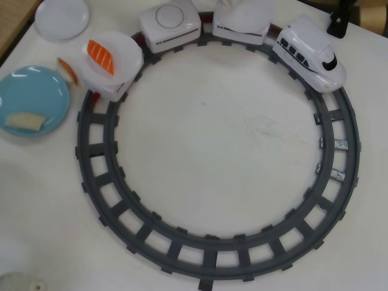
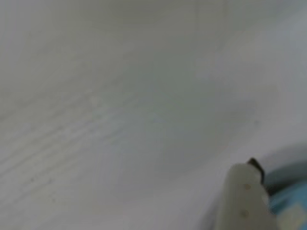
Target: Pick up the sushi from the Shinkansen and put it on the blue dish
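The sushi, a pale beige block, lies on the blue dish at the left of the overhead view. The white Shinkansen stands on the grey track at the top right, with white cars behind it. In the wrist view, one white finger with a dark tip enters from the bottom right. A sliver of the blue dish shows beside it, above a blurred white table. The second finger is out of view, and nothing shows in the grip.
An orange-striped piece sits on the white plate of the rear car. Another orange piece lies between that car and the blue dish. A spare white plate is at the top left. A blurred pale shape fills the bottom-left corner.
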Motion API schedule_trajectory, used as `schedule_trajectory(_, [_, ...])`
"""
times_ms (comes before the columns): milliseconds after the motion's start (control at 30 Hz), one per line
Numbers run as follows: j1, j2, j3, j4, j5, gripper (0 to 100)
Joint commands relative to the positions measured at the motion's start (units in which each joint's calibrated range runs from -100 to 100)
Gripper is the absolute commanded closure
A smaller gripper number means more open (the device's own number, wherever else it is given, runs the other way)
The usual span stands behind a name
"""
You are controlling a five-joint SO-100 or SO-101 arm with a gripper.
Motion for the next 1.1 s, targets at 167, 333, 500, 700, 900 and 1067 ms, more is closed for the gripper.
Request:
schedule_trajectory(167, [3.42,-0.78,-12.0,6.04,-0.87,80])
schedule_trajectory(333, [3.42,-0.78,-8.85,5.79,-0.87,80])
schedule_trajectory(500, [3.42,-0.86,-7.14,5.79,-0.87,80])
schedule_trajectory(700, [3.34,-0.86,-2.9,1.54,-0.82,80])
schedule_trajectory(900, [0.25,-1.61,0.98,-1.09,-0.87,80])
schedule_trajectory(1067, [-0.36,-0.94,1.16,-1.35,-0.87,80])
